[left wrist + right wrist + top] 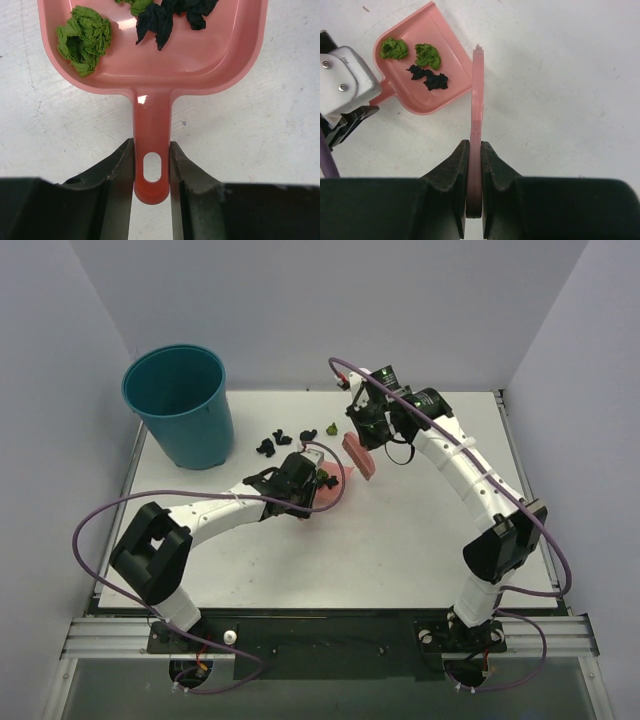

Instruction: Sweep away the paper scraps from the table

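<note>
Left end effector (151, 147): my two fingers are pressed against the sides of the dustpan's handle, near its hanging hole, so I can steer the pan without blocking its mouth.
Right end effector (475, 146): clamped on the pink brush (477, 90), which runs straight out from between my fingers; I grip it edge-on so it can be dragged sideways.
Dustpan (200, 60): it appears to lie flat on the bench (400, 540) with its open edge turned toward the brush. I judge that I keep it low so wads cannot slip beneath the lip.
Caught scraps: two green wads (394, 48) and a black clump (427, 77) lie inside the pan, near the back wall.
Loose paper scraps (283, 438): several black wads and one olive one (332, 427) sit on the bench beyond the pan, between it and the teal bucket (185, 405), apart from both tools.
Brush position: just beside the pan's mouth, away from the loose group.
Progress, as I judge it: partly done; the far cluster is not yet swept.
Next need: bring the brush behind those wads and turn the pan's mouth to face them.
Risk: tilting the pan could spill its load.
</note>
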